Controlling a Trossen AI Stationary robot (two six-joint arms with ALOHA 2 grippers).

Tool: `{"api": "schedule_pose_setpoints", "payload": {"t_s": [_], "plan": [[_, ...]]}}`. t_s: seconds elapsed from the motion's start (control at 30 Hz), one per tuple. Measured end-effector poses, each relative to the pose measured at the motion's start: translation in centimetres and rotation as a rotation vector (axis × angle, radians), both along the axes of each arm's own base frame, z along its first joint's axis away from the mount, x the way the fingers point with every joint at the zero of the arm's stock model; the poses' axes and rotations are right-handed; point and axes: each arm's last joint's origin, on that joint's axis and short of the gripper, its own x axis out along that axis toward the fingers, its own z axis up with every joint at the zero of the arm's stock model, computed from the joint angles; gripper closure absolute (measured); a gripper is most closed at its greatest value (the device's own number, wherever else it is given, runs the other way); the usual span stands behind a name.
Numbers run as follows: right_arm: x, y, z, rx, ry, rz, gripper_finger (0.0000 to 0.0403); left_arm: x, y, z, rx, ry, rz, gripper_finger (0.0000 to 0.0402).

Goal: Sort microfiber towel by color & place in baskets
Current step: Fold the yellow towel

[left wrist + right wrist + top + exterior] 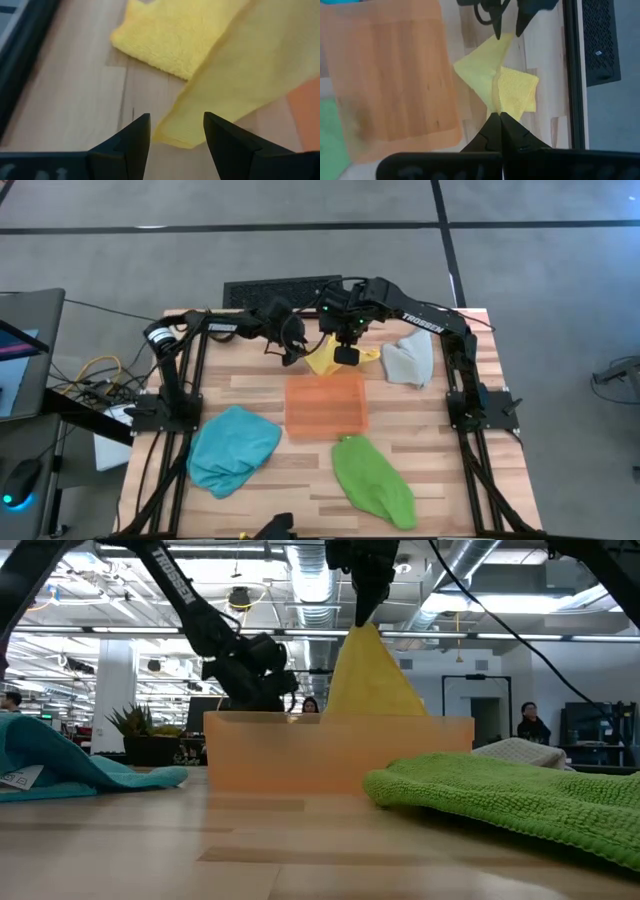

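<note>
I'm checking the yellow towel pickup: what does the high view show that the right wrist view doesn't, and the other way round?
Only the high view shows the whole blue towel, the grey towel and both arms over the whole table. Only the right wrist view shows up close the right gripper shut on the yellow towel, pinching a lifted fold, with the left gripper open at the towel's far corner. Both show the yellow towel, the empty orange tray and the green towel.

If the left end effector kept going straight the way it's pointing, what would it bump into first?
Probably the yellow towel hanging just ahead of the open left end effector; the right end effector holds it up. Depth is hard to judge.
</note>
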Motion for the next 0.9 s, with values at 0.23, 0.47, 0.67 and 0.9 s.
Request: {"api": "schedule_pose_setpoints", "payload": {"t_s": [0.23, 0.47, 0.67, 0.9], "plan": [[0.0, 0.0, 0.0, 0.000, 0.000, 0.000, 0.0397, 0.9, 0.7, 0.3, 0.090, -0.002, -0.074, 0.0225], [0.0, 0.0, 0.0, 0.000, 0.000, 0.000, 0.0397, 0.9, 0.6, 0.4, 0.091, 0.011, -0.136, 0.0229], [0.0, 0.0, 0.0, -0.001, -0.005, 0.000, 0.0397, 0.8, 0.5, 0.2, 0.132, 0.038, -0.147, 0.0238], [0.1, 0.0, 0.0, -0.003, -0.011, 0.000, 0.0397, 0.9, 0.7, 0.3, 0.155, 0.019, -0.138, 0.0239]]}}
